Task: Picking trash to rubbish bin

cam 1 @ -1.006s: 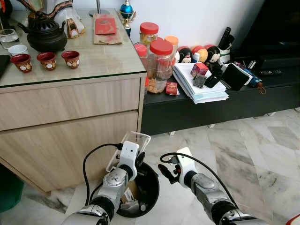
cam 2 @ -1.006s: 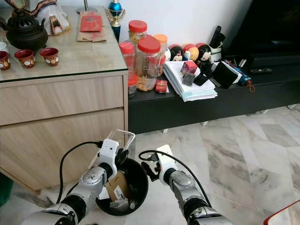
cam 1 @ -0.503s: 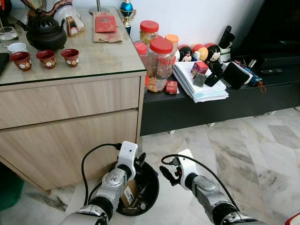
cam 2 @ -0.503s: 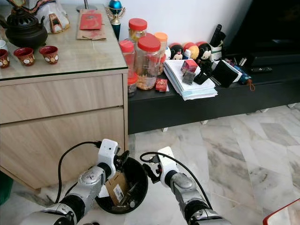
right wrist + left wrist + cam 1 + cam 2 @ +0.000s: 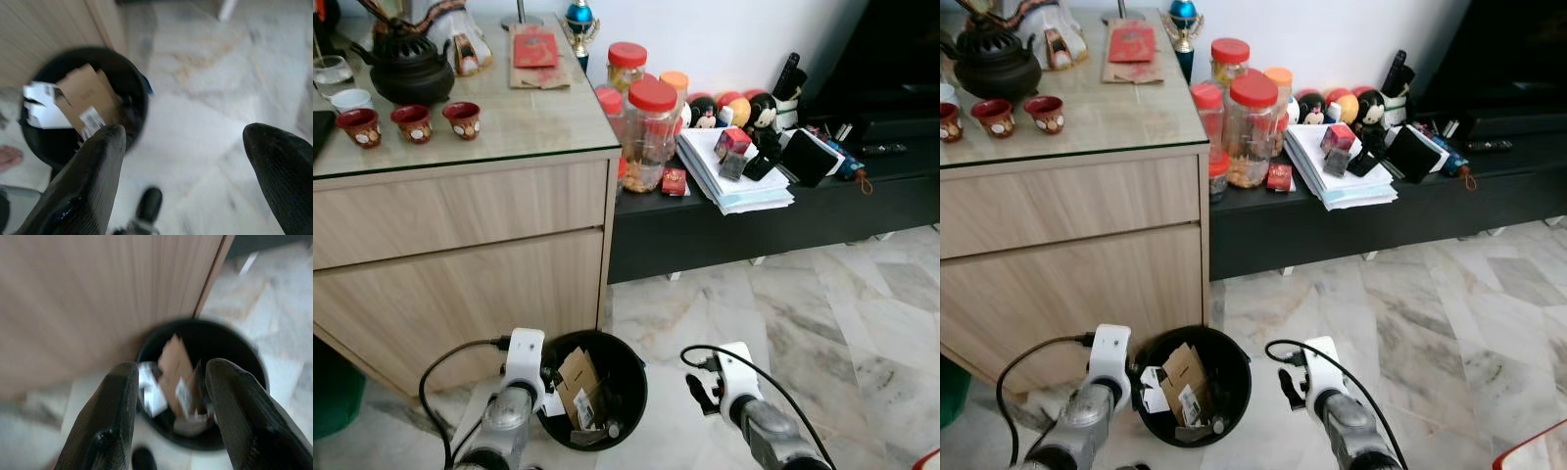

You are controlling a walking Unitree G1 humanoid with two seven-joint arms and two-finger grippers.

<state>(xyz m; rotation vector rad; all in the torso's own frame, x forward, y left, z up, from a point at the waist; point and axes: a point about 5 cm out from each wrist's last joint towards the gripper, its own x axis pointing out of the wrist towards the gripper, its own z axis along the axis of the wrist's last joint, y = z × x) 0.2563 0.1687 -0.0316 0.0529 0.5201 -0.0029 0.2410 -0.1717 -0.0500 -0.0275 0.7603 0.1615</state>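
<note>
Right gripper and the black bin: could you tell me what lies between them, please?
Nothing but bare marble floor separates the right gripper from the black bin, as the right eye view shows.

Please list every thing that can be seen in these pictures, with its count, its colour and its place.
rubbish bin: 1, black, on the floor beside the cabinet, holding cardboard and paper.
cardboard piece: 1, brown, inside the bin.
cabinet: 1, light wood with a glass top, at the left.
teapot: 1, black, on the cabinet top.
small cups: 3, dark red, in a row before the teapot.
jars: several, clear with red or orange lids, on the low black shelf.
paper stack: 1, white, on the shelf, right of the jars.
floor: marble, pale.
left gripper: 1, black fingers, open, above the bin.
right gripper: 1, black fingers, open, above the floor beside the bin.
</note>
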